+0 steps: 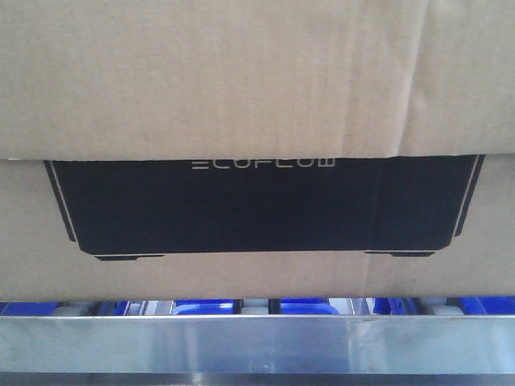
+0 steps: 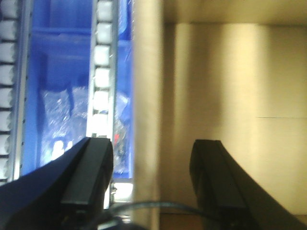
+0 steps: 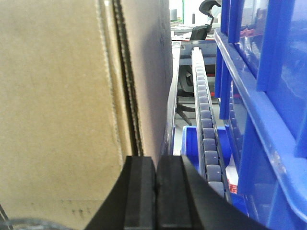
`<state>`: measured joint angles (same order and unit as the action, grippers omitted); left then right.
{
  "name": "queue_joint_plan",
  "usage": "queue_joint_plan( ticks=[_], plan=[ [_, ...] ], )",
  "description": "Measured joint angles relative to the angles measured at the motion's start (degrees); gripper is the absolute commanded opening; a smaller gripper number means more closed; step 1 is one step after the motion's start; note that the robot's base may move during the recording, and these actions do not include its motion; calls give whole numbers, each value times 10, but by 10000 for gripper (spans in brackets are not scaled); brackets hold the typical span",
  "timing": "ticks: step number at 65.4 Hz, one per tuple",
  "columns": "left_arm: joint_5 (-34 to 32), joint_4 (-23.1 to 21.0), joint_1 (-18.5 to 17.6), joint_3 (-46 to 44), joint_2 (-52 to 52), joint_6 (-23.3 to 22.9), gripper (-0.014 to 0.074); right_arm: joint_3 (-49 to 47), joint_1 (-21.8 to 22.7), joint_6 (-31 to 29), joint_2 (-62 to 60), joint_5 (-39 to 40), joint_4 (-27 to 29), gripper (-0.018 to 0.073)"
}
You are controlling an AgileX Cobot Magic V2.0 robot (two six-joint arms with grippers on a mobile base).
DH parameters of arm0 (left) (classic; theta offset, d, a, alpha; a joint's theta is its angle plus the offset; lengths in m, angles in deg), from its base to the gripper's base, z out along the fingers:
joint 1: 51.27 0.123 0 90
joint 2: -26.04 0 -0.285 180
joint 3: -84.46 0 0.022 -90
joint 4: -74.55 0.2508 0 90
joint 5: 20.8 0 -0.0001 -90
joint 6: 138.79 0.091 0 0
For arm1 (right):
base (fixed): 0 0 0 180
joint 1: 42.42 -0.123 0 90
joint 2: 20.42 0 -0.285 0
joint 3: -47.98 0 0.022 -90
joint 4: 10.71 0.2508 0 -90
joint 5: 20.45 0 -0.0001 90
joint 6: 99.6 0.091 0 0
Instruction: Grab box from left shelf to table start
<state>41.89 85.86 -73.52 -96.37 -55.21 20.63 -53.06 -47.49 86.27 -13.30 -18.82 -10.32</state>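
**Box on the shelf, a pincer at each side**

The box (image 1: 257, 233) sits on the shelf (image 1: 197, 306), with its black ECOFLOW panel facing out just above the silver rail (image 1: 257, 342). My left pincer (image 2: 152, 143) is spread. One finger lies over the cardboard, the other over the rollers (image 2: 101, 72), and the box's edge runs between them. My right pincer (image 3: 156, 163) is pressed together beside the box's side wall, with blue bins (image 3: 259, 96) on its right.

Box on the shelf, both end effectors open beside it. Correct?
Not quite. The right end effector is shut tight with nothing in it, as the right wrist view shows. Only the left end effector is open. The box is on the shelf.
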Motion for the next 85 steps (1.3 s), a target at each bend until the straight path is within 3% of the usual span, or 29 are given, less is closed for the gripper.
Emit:
queue_joint_plan(
  ticks=[16, 70, 85],
  plan=[
    [0, -7, 0, 0, 0, 1, 264, 0, 0, 0, 0, 0, 0, 48],
    [0, -17, 0, -2, -14, 0, -97, 0, 0, 0, 0, 0, 0, 48],
    [0, -17, 0, -2, -14, -31, -99, 0, 0, 0, 0, 0, 0, 48]
  ],
)
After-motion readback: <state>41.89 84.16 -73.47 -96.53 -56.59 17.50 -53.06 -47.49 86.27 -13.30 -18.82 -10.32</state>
